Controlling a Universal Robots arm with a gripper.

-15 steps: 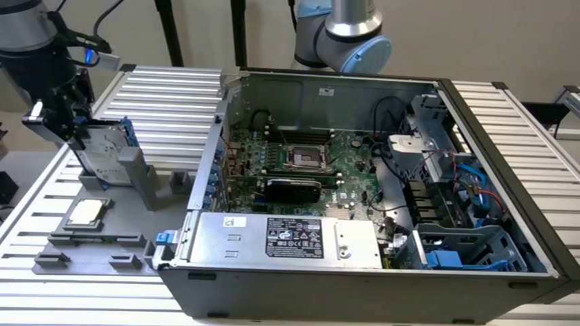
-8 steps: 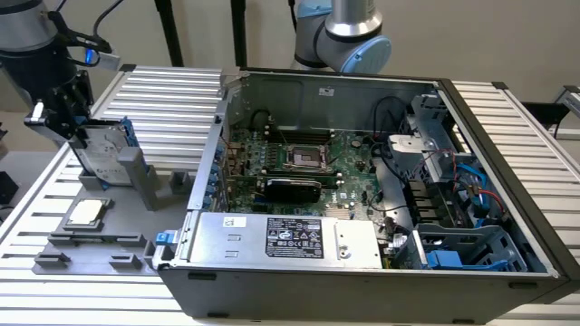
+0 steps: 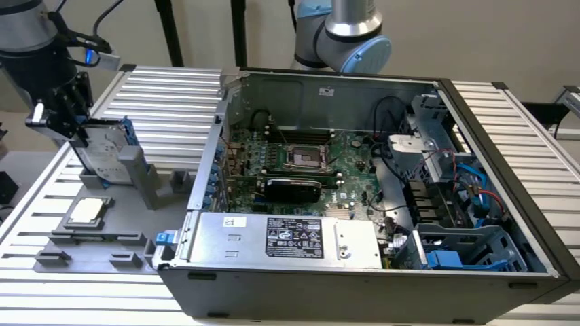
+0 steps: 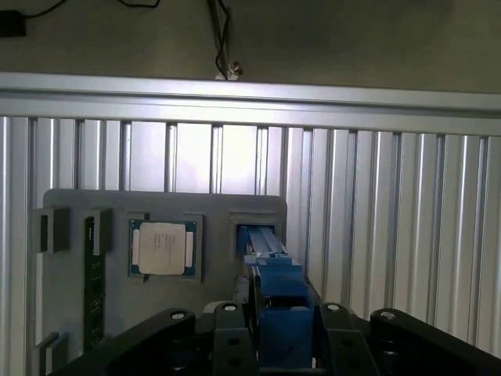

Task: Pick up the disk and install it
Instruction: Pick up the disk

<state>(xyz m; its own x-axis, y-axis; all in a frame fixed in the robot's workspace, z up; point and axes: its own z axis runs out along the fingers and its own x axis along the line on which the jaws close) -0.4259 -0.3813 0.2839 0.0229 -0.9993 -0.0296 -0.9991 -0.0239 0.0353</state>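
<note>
The gripper (image 3: 65, 125) hangs straight above the disk (image 3: 102, 151), and in the wrist view the gripper (image 4: 283, 348) straddles the upper end of the disk (image 4: 274, 286), with the blue carrier rail running between its two sides. I cannot tell whether it has clamped on the rail or just brackets it. The disk stands on edge directly beneath the gripper. Its long axis is upright, in line with the gripper's own reach, and its lower end sits in a slot of the grey holder (image 3: 136, 178). To my eye, that alignment is what matters here, since a straight lift along that axis looks like the way to clear the slot. Just beside the disk, on the same grey holder, the small square chip (image 3: 86, 210) lies flat in its own recess, untouched. Well away from the gripper across the ribbed tabletop (image 3: 172, 88) sits the open computer case (image 3: 363, 275). At its far corner is a blue drive bay (image 3: 458, 252), which I would guess is where the disk belongs.
</note>
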